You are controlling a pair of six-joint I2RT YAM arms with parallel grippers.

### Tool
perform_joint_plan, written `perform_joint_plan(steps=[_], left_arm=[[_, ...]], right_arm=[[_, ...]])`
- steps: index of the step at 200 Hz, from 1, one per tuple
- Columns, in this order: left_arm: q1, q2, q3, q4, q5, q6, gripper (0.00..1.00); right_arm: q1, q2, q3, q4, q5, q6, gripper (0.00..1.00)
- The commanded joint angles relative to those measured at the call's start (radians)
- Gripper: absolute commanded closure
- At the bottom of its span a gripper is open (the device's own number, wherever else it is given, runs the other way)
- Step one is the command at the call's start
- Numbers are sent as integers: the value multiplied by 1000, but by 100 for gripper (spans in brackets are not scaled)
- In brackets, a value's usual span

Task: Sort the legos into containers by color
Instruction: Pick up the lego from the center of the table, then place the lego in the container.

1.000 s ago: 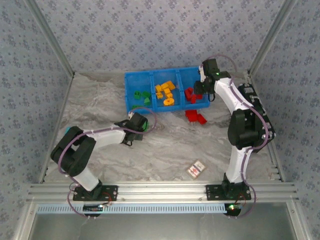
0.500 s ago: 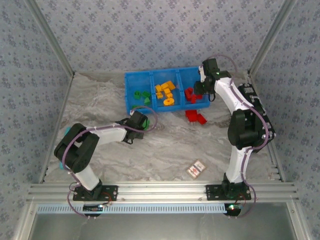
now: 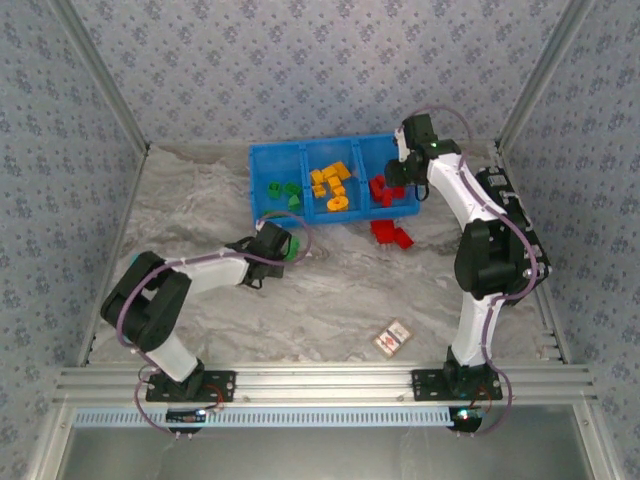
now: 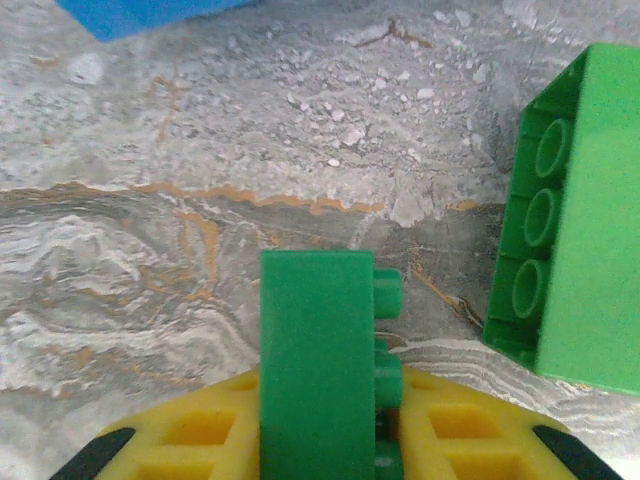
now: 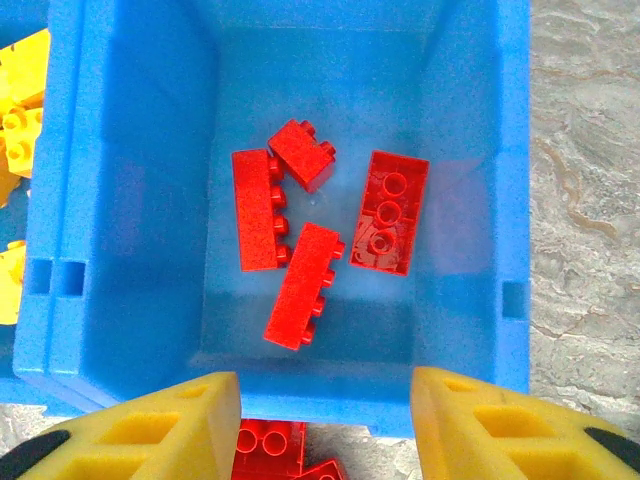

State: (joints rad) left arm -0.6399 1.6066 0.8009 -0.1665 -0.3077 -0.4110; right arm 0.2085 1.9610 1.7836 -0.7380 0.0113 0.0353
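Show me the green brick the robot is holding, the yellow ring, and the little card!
green brick (image 4: 315, 370), left wrist view, flat side face.
yellow ring (image 3: 331, 203), top external view, left rim.
card (image 3: 393, 338), top external view, its middle.

In the left wrist view the right edge cuts the large green brick (image 4: 580, 220), the bottom edge cuts the small green brick (image 4: 315, 360), and we get just a corner of the blue bin (image 4: 150, 12). In the right wrist view its wall hides part of the red bricks (image 5: 265, 445) outside, and the left edge cuts the yellow bricks (image 5: 20, 70).
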Motion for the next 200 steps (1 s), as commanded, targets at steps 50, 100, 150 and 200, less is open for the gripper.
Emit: perform_joint_plan(steps=[50, 100, 150, 200], left_arm=[[6, -122, 56, 18, -70, 69, 72], [35, -49, 174, 136, -62, 199, 72], [117, 129, 388, 294, -42, 251, 72], [166, 334, 585, 308, -8, 242, 73]], right_arm=[[26, -126, -32, -36, 18, -23, 48], [44, -299, -163, -59, 41, -34, 46], [60, -498, -352, -36, 19, 9, 45], [54, -689, -467, -62, -46, 84, 40]])
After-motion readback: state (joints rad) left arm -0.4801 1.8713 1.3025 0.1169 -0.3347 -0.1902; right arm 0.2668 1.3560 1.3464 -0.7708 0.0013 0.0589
